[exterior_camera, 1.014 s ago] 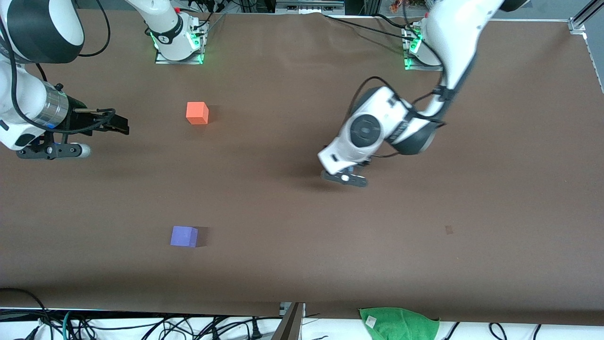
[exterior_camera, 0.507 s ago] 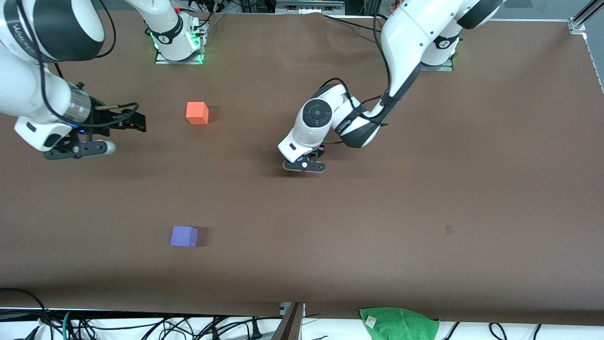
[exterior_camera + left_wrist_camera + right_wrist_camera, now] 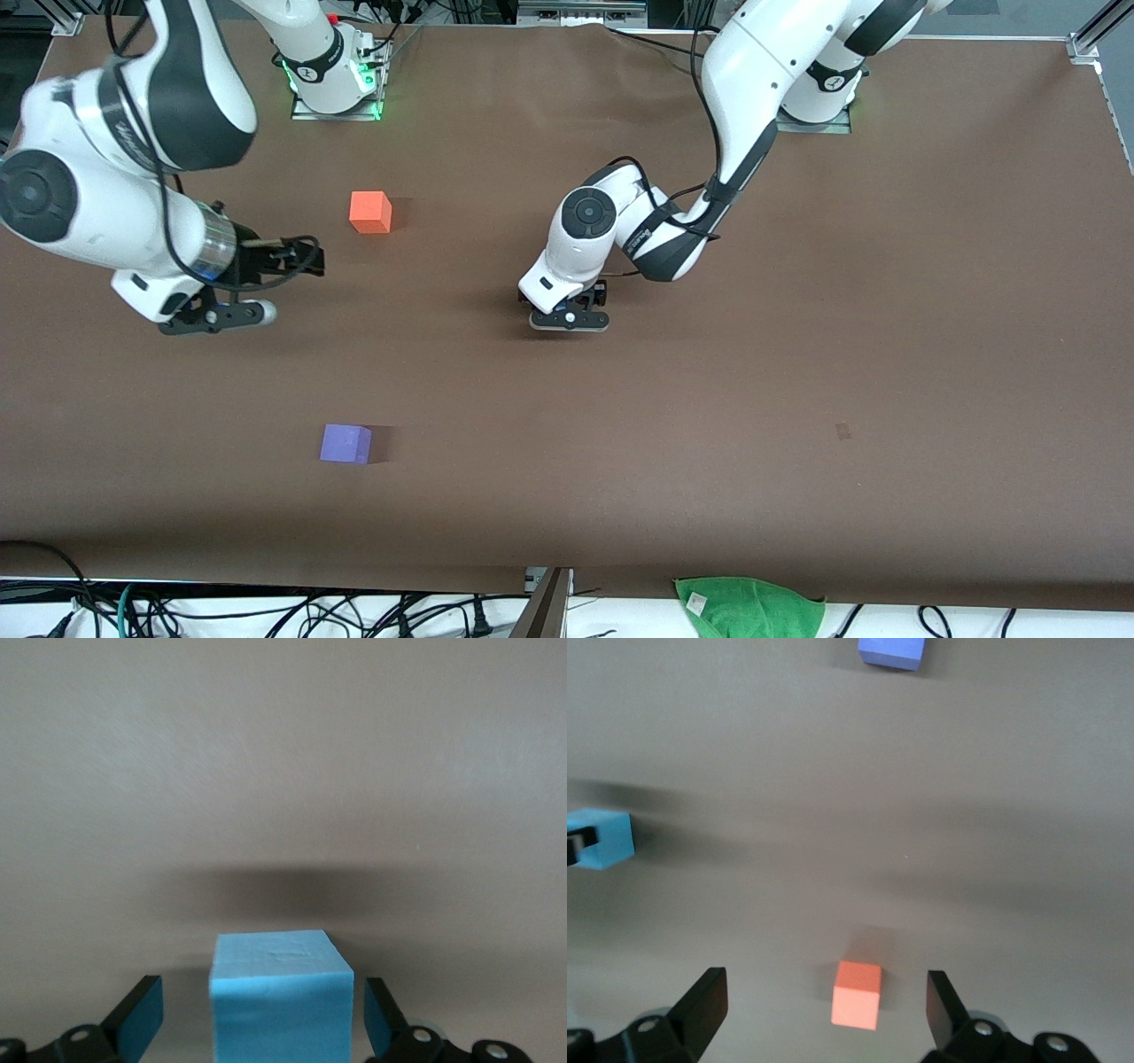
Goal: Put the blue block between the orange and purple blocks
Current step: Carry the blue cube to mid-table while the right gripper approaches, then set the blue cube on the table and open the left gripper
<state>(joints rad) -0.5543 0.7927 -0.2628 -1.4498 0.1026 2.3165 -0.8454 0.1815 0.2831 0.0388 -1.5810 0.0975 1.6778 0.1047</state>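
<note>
The blue block (image 3: 282, 992) sits between my left gripper's (image 3: 261, 985) open fingers, with a gap on each side. In the front view the left gripper (image 3: 569, 319) is low over the table's middle and hides the block. The right wrist view shows the blue block (image 3: 607, 840) too. The orange block (image 3: 370, 213) stands on the table toward the right arm's end. The purple block (image 3: 345, 443) stands nearer the front camera than the orange one. My right gripper (image 3: 297, 257) is open and empty over the table beside the orange block (image 3: 858, 994). The purple block (image 3: 893, 651) also shows there.
A green cloth (image 3: 749, 607) lies off the table's front edge. Cables hang along that edge. The brown table (image 3: 797, 354) is bare toward the left arm's end.
My left gripper has moved toward the right arm's end, then slowed. My right arm has swung in toward the orange block and lower in the front view.
</note>
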